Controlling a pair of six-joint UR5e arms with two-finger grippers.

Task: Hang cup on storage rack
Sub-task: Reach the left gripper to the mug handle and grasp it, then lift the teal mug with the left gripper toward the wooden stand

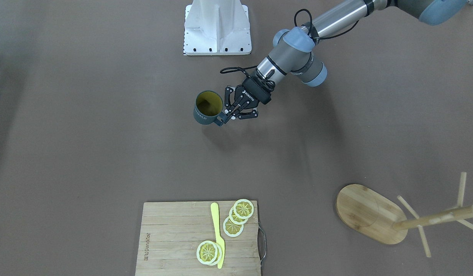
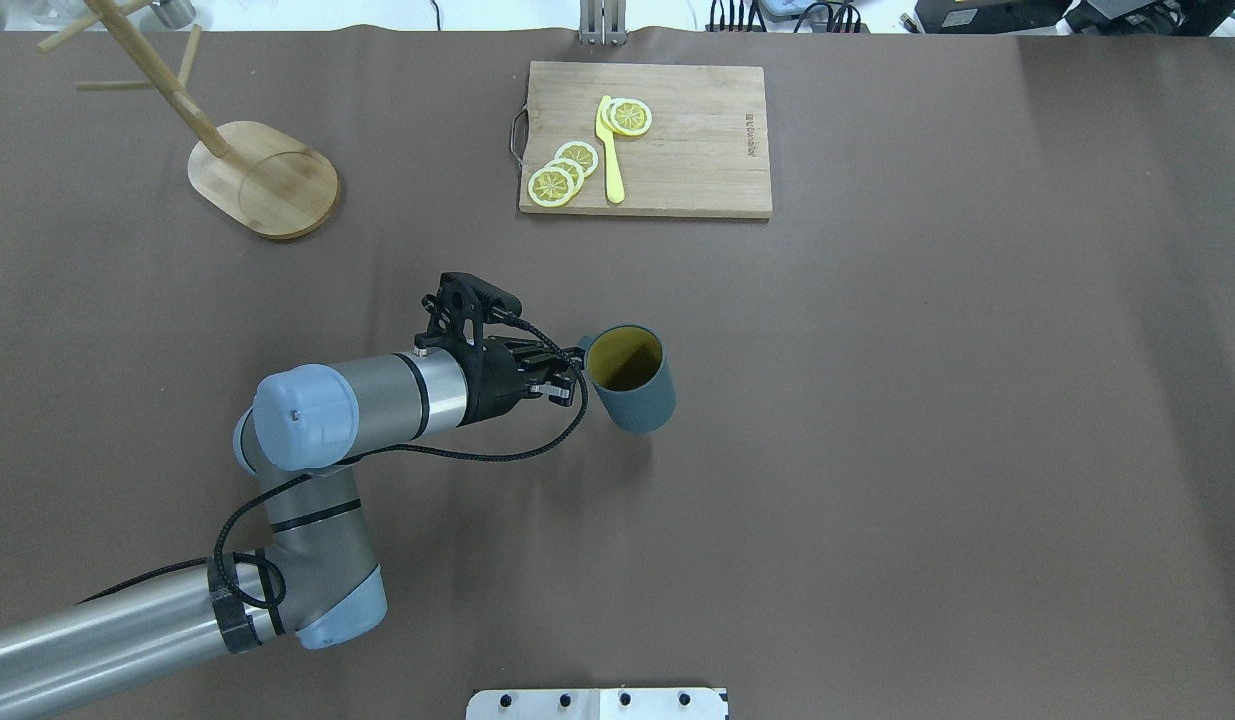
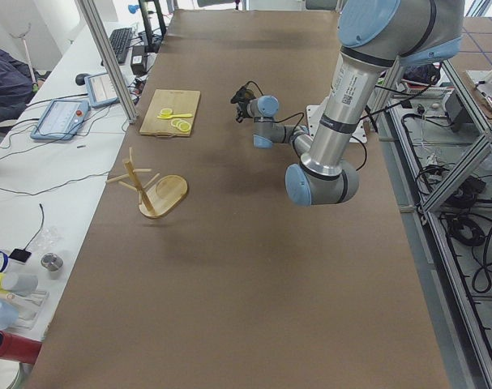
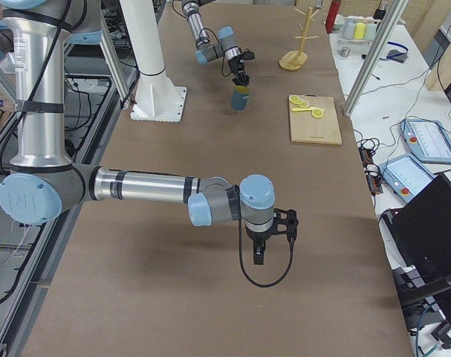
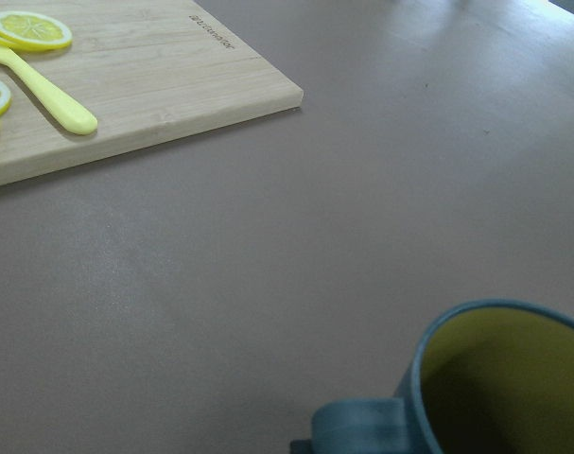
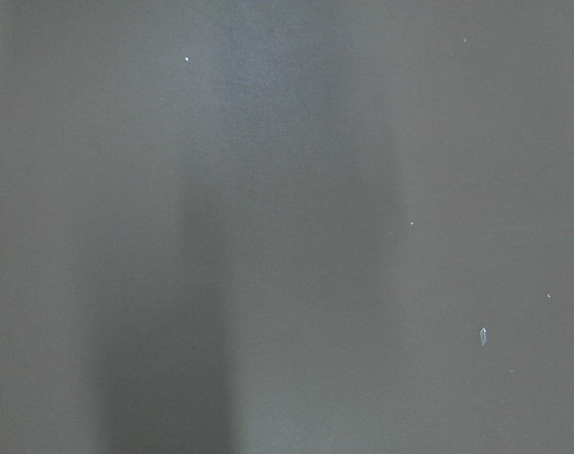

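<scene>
The cup (image 1: 207,108), dark blue-grey with a mustard-yellow inside, stands upright near the table's middle, mouth up. My left gripper (image 1: 225,115) is shut on its side handle, coming in at a slant from the robot's left side. I cannot tell whether the cup rests on the table or hangs just above it. The overhead view shows the cup (image 2: 632,382) and left gripper (image 2: 569,366); the left wrist view shows the cup's rim and handle (image 5: 499,378). The storage rack (image 2: 267,180), a bamboo mug tree, stands far left at the back, empty. My right gripper (image 4: 259,253) shows only in the exterior right view, low over bare table.
A wooden cutting board (image 2: 677,170) with lemon slices (image 2: 562,175) and a yellow knife (image 2: 611,150) lies at the table's far edge, opposite the robot. The robot's white base (image 1: 217,28) stands at the near edge. The rack's pegs (image 1: 460,191) stick out sideways.
</scene>
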